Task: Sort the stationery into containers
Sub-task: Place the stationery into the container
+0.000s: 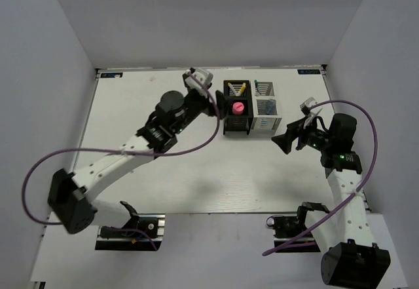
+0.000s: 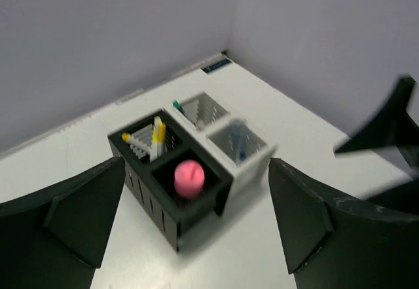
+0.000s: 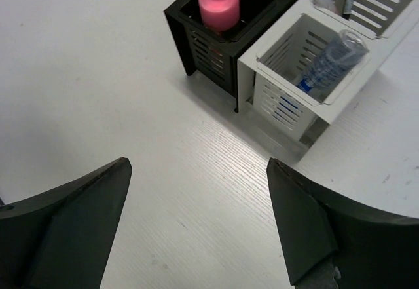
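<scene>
The black container and the white container stand side by side at the back middle of the table. A stubby pink tube stands in the black one's near compartment, and pens with yellow ends lean in its far one. The white box holds a clear blue-tipped tube and a green-ended pen. My left gripper hovers open just left of and above the black box, holding nothing. To the right of the white box, my right gripper stands open and empty over bare table.
Grey walls close in the white table on three sides. A purple cable loops from each arm. The right gripper's dark fingers show at the right edge of the left wrist view.
</scene>
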`<state>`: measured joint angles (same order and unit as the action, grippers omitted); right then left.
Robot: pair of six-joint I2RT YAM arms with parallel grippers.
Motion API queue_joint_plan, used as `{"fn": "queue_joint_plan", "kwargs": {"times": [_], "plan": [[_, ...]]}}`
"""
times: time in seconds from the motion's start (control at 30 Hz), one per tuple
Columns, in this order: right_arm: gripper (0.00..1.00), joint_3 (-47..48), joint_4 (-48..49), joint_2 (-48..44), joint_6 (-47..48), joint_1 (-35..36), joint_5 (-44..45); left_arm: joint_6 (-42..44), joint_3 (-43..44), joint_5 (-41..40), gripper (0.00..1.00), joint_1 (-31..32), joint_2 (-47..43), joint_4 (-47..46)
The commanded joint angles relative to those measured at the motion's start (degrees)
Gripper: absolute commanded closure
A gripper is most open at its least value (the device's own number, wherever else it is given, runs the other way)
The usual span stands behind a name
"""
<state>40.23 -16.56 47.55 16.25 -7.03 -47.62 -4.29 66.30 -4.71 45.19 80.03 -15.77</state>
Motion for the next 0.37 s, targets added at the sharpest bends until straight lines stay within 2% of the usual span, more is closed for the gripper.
{"fn": "queue_joint_plan", "kwargs": {"times": [0.0, 0.1, 0.23, 0.33], "plan": [[0.1, 2.9, 2.0, -1.3, -5.9, -0.2, 5.1, -0.1, -6.9, 7.3, 0.0, 0.3, -9.5, 13.4], [0.1, 2.8, 2.7, -1.7, -6.8, -0.1, 6.3, 1.2, -14.0, 7.3, 0.0, -0.3, -19.4, 17.0], [0.1, 3.3, 1.9, -1.4, -7.9, -0.2, 4.8, 3.8, -21.2, 2.6, 0.0, -0.3, -29.3, 20.6], [0.1, 1.3, 4.2, -2.3, -7.9, -0.1, 4.8, 3.8, -26.2, 1.9, 0.0, -0.9, -35.1, 18.9]]}}
